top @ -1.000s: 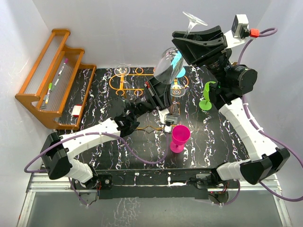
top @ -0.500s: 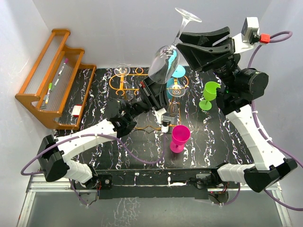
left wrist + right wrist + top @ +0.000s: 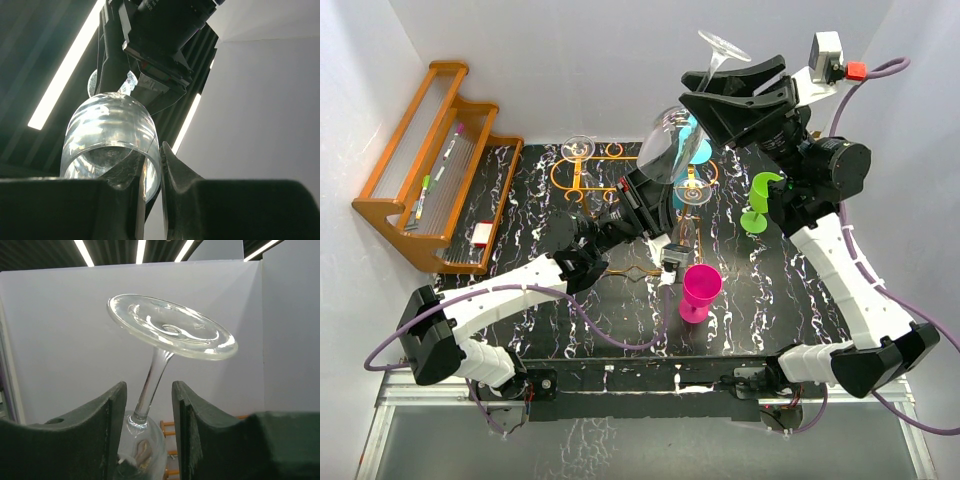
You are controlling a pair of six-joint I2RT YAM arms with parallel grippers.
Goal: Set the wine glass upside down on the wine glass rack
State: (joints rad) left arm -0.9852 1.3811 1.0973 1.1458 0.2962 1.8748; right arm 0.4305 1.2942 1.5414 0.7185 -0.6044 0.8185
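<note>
Plainly, the left gripper (image 3: 151, 161) is pinching the wine glass (image 3: 110, 135) at the rim of its bowl. The glass wall is sitting between its two fingers (image 3: 172, 167), which are clamped tight on it. The glass is being held foot-up and tilted, well above the table (image 3: 750, 300) and over the right part of the wine glass rack (image 3: 582, 178), which is standing at the table's far side. The right gripper (image 3: 148, 390) is straddling the stem near the bowl. Its fingers (image 3: 189, 410) are standing apart, with a gap showing on each side, so they are not gripping the stem.
</note>
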